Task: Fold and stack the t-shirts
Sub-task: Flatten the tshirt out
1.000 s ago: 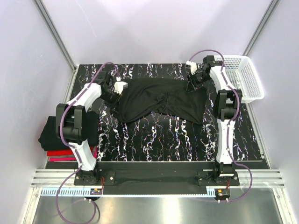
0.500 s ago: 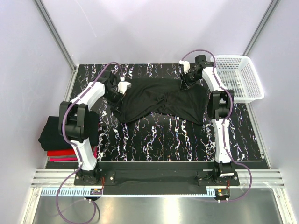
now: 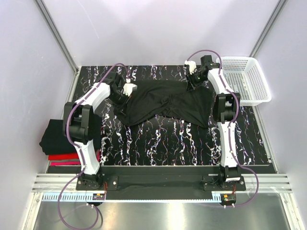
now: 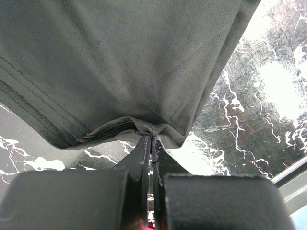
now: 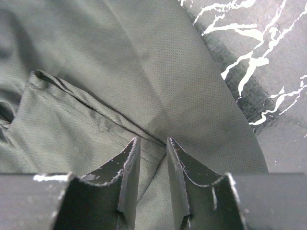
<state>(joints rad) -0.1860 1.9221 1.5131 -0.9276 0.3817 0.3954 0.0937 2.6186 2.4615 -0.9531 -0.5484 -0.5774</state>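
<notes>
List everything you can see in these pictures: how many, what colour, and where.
black t-shirt: one, black, spread out and rumpled across the far half of the table
folded shirts: one pile, black on top with red and pink edges below, at the table's left edge by the left arm
basket: one, white mesh, far right corner
table: one, black with white veins, under the t-shirt
left arm: one, white and black, base at the near edge
right arm: one, white and black, base at the near edge
left claw: one, black, shut on the t-shirt's hem
right claw: one, black, fingers apart over the t-shirt's right end
</notes>
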